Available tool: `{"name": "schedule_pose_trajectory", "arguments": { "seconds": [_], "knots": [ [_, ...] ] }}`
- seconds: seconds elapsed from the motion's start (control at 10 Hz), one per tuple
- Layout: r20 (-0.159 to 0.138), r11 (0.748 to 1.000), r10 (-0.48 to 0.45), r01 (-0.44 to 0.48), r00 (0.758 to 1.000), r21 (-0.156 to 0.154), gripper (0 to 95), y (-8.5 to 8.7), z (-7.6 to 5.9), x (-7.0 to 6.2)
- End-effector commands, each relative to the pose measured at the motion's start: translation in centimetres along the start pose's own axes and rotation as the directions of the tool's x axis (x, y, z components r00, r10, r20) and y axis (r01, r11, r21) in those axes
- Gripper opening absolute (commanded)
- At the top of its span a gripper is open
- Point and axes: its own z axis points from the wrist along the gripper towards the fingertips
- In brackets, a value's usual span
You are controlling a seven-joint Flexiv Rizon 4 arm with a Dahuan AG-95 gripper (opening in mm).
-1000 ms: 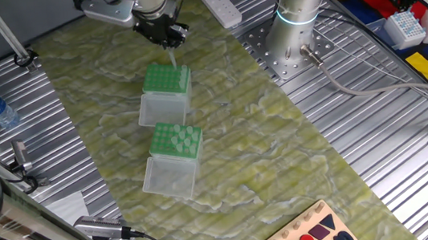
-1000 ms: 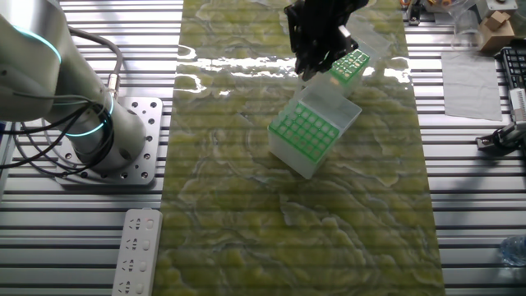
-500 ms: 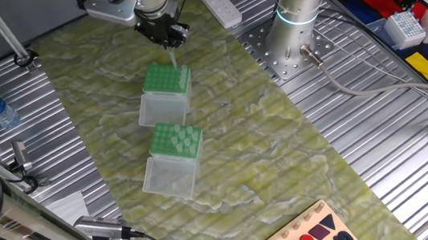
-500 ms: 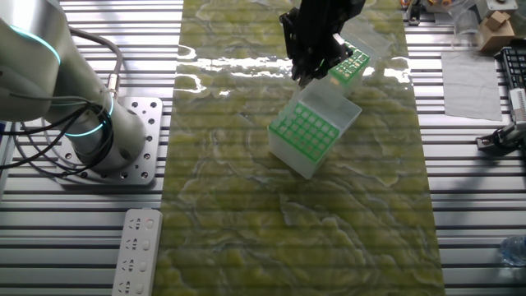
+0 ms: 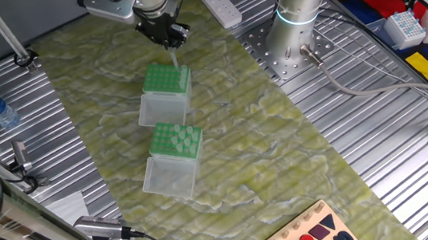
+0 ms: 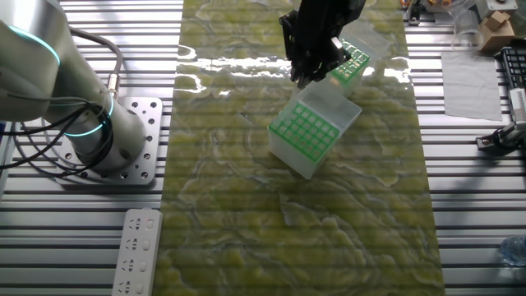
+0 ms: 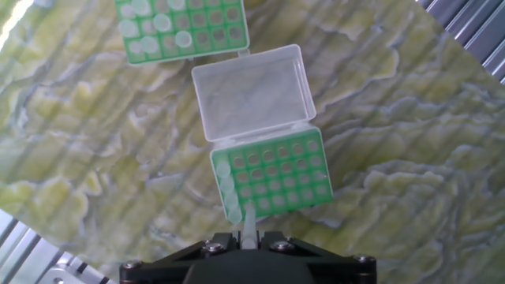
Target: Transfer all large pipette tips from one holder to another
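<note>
While end effector [image 7: 247,237] seemingly grips tip [image 7: 248,222].

arm reaching down over table | end effector [image 7: 248,233] pointing downward | fingers closed, pinching

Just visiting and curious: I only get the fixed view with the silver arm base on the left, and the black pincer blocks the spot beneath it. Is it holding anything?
Observer: Yes. The hand view shows the pincer closed on one whitish tip, pointing down over a green-topped box.
Operator: Does that box have many in it?
Observer: Few. In the hand view there is a single column of tips along one edge; the other holes look empty.
Operator: And the second box?
Observer: The hand view catches part of the second box, with a handful of tips clustered toward one corner.
</note>
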Motion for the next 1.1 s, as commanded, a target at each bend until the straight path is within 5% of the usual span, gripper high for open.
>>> {"name": "schedule_pose_trajectory", "arguments": {
  "seconds": [0.1,0.7,1.1],
  "knots": [
    [0.01,1.0,0.012,-0.012,1.0,-0.008,0.0,0.1,0.2,0.0],
    [0.03,1.0,0.014,-0.014,0.999,-0.011,0.0,0.1,1.2,0.3],
    [0.077,1.0,-0.008,0.007,0.997,0.011,0.0,0.2,2.5,0.9]
  ]
}}
